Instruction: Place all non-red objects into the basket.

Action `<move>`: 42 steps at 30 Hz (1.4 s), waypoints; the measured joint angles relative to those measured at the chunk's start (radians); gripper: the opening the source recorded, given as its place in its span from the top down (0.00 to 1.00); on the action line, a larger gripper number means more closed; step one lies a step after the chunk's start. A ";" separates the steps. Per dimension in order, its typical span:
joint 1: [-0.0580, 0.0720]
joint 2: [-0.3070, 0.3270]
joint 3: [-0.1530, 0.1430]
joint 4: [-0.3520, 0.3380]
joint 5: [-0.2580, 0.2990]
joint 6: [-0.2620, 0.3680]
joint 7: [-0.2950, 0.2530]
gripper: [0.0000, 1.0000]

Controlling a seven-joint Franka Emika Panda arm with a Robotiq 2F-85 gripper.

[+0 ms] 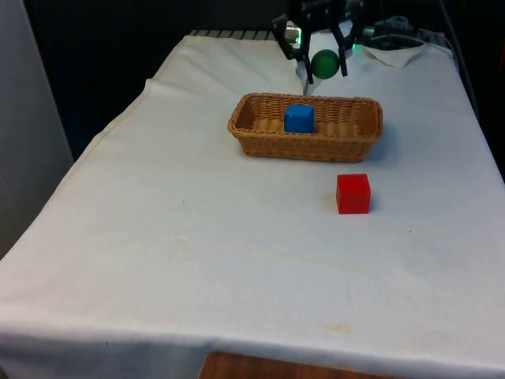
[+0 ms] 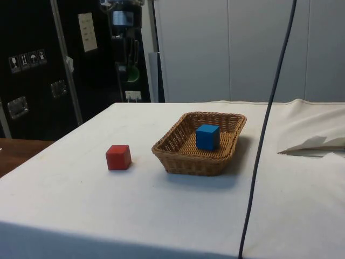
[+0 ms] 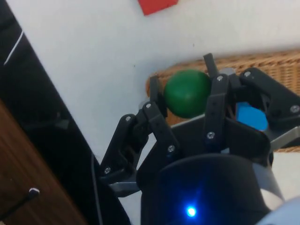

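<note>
The claw [image 1: 325,61] holds the green ball [image 1: 324,61] high in the air, and the basket [image 1: 331,148], with the blue cube [image 1: 299,118] already inside, lies below it, a little nearer the red cube [image 1: 353,193].

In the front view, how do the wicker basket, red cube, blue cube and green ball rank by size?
1. Woven wicker basket, clearly largest.
2. Red cube.
3. Blue cube, though it sits farther away, so unsure.
4. Green ball, nearer than the blue cube.
</note>
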 measured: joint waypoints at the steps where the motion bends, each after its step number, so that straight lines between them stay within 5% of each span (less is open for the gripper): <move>1: 0.001 -0.008 0.002 -0.010 0.000 0.000 0.000 1.00; 14: 0.003 -0.107 0.019 -0.132 0.000 0.008 -0.002 1.00; 42: 0.003 -0.267 0.026 -0.385 -0.051 0.167 -0.003 1.00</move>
